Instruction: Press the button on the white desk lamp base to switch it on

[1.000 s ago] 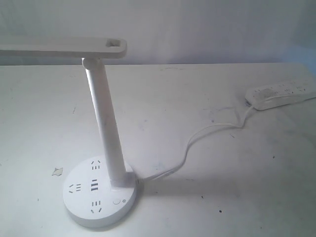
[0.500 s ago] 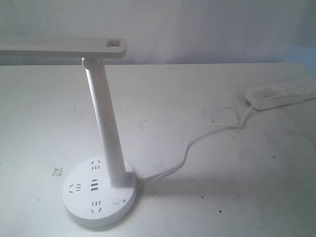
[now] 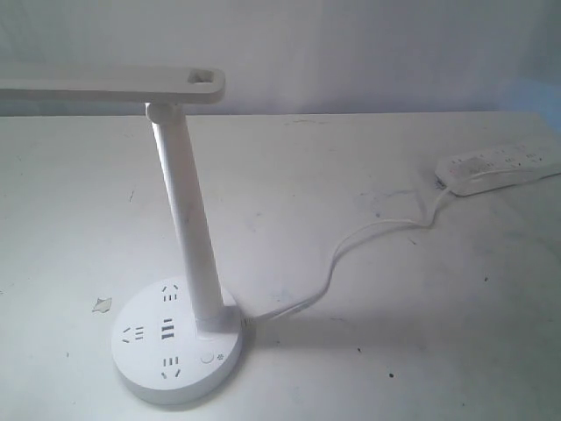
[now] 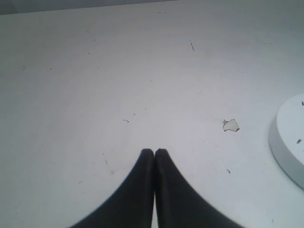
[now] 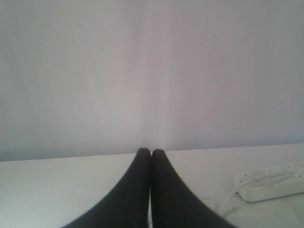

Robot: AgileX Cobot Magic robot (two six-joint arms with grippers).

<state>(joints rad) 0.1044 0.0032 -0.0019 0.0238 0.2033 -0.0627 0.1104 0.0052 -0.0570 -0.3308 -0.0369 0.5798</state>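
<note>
The tiny round white button (image 3: 207,357) sits on the round white plastic desk lamp base (image 3: 149,375), just beside its slim white post (image 3: 188,228). My left gripper (image 4: 154,151) and right gripper (image 5: 151,151) both have their black fingers pressed together, the left one apart from the base.

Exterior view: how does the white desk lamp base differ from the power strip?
The white desk lamp base is a round disc; the power strip is a long bar. The base sits at the view's lower left, the strip at its right edge. A slim post rises from the base; the strip lies flat. Both are white with sockets, and a white cord runs between them.
</note>
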